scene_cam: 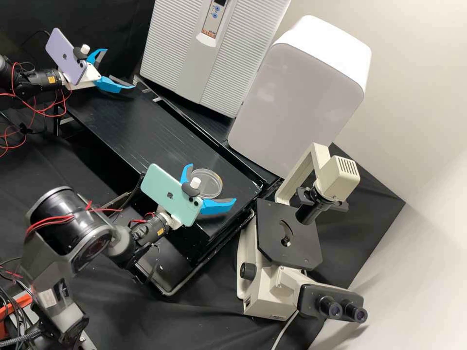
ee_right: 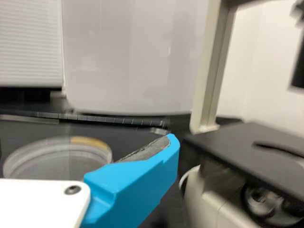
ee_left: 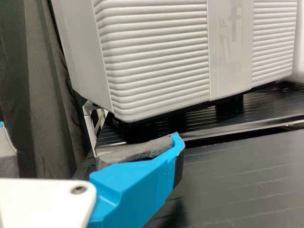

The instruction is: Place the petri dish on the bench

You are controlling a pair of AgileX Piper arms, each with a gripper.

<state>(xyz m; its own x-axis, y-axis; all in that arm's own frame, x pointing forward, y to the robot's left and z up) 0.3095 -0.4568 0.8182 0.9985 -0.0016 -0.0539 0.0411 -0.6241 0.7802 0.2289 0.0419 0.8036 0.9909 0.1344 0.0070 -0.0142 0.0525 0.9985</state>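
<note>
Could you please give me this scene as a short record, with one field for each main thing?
Petri dish: clear, round, on the bench
Right hand: open, one finger to each side of the dish
Left hand: open, empty, near the bench's other end
Bench: black
Microscope: beside the bench, at the dish's end
Behind bench: ridged grey unit, rounded white box

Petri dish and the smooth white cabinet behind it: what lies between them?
In the high view, between the petri dish and the smooth white cabinet lie a strip of black bench and its dark back edge.
</note>
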